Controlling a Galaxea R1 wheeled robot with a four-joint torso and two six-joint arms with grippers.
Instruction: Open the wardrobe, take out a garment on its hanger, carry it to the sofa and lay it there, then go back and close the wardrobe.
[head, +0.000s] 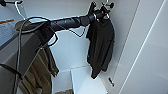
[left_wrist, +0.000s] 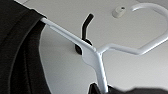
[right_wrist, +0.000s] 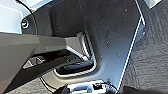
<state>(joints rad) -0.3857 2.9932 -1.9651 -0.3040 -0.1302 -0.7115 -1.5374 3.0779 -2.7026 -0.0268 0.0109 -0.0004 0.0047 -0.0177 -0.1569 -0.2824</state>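
Observation:
The wardrobe (head: 67, 50) stands open, its white inside facing me. My left arm reaches in high, and my left gripper (head: 103, 8) is at the top of the black garment (head: 101, 47), which hangs limp below it. In the left wrist view the white hanger (left_wrist: 92, 52) is very close. One of its arms runs down between my left gripper's (left_wrist: 102, 88) dark fingertips, which are shut on it. Its curved hook has nothing inside it. The garment's (left_wrist: 17, 55) shoulder drapes over one arm of the hanger.
An olive-brown jacket (head: 40, 70) hangs at the left from another white hanger (head: 18, 8). A white box (head: 85, 80) sits low inside the wardrobe. The white door (head: 150, 62) stands at the right. A black peg (left_wrist: 86, 25) sticks out behind the hanger. Grey carpet (right_wrist: 155, 62) lies beside my base.

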